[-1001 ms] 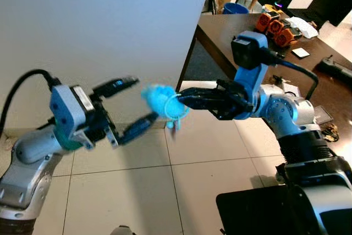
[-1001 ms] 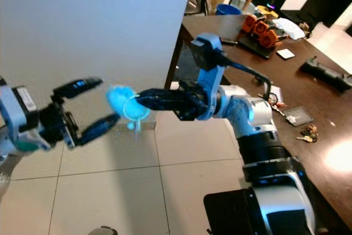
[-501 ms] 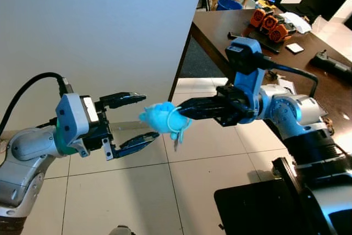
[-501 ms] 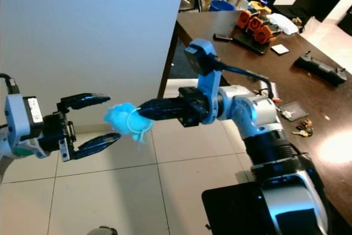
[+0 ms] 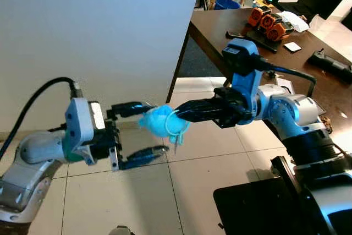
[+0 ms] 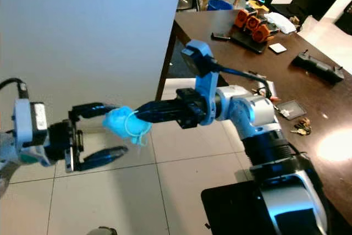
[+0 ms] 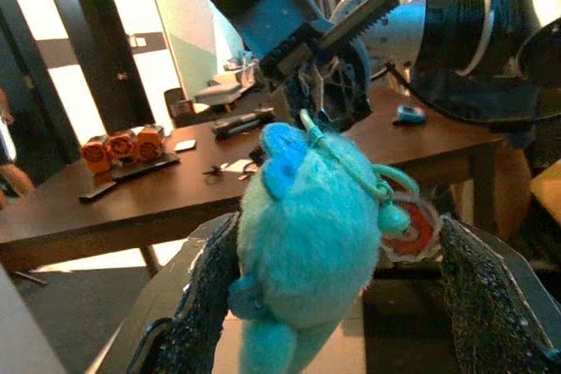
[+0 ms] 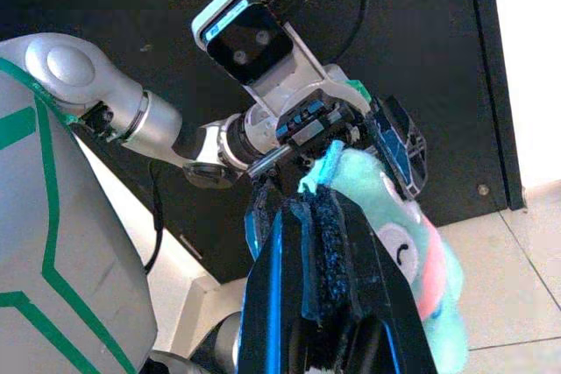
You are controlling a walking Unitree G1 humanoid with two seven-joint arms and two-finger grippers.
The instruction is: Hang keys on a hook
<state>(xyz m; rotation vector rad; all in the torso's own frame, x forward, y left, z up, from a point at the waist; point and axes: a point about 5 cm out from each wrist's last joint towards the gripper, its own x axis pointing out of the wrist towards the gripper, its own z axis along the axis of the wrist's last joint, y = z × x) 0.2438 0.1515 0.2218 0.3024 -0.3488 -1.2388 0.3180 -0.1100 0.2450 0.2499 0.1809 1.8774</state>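
The right gripper (image 5: 181,115) is clamped on the pale green loop of a fluffy turquoise plush keychain (image 5: 159,122). The left gripper (image 5: 144,134), fingers apart, brackets the plush above the white tiled floor (image 5: 209,152).

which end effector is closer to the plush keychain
Right. The right end effector is shut on the plush keychain; the left end effector is open around it, not gripping.

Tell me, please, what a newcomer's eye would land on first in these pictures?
Most likely the fluffy turquoise plush keychain, held in mid-air above the tiled floor by the right gripper, shut on its cord. The left gripper faces it, fingers open around the plush. Behind, a dark wooden table carries orange gadgets.
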